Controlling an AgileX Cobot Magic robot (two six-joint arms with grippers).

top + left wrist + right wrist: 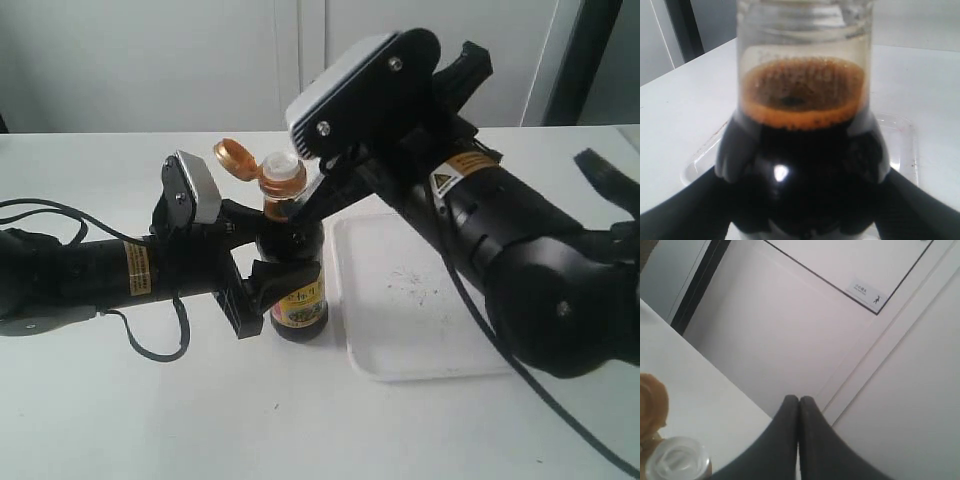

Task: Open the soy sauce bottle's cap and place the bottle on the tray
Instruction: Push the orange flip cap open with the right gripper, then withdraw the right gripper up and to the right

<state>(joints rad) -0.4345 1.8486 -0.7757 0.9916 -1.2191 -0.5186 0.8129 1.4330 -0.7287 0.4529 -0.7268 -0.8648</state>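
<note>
The soy sauce bottle (pixel 298 290) stands upright on the table just left of the tray (pixel 420 300). Its amber cap (pixel 236 157) is flipped open to the left, baring the white spout (pixel 282 166). My left gripper (pixel 262 268) is shut on the bottle's body; in the left wrist view the dark bottle (pixel 802 150) fills the space between the fingers (pixel 675 210). My right gripper (pixel 799 400) is shut with nothing held, hovering just right of the bottle's neck. The right wrist view shows the open cap (pixel 650 405) and the spout (pixel 675 460) at its edge.
The white table (pixel 150 420) carries a black cable (pixel 150 345) looping under the left arm. The bulky right arm (pixel 520 260) hangs over the tray's right half. A white wall and cabinet doors stand behind.
</note>
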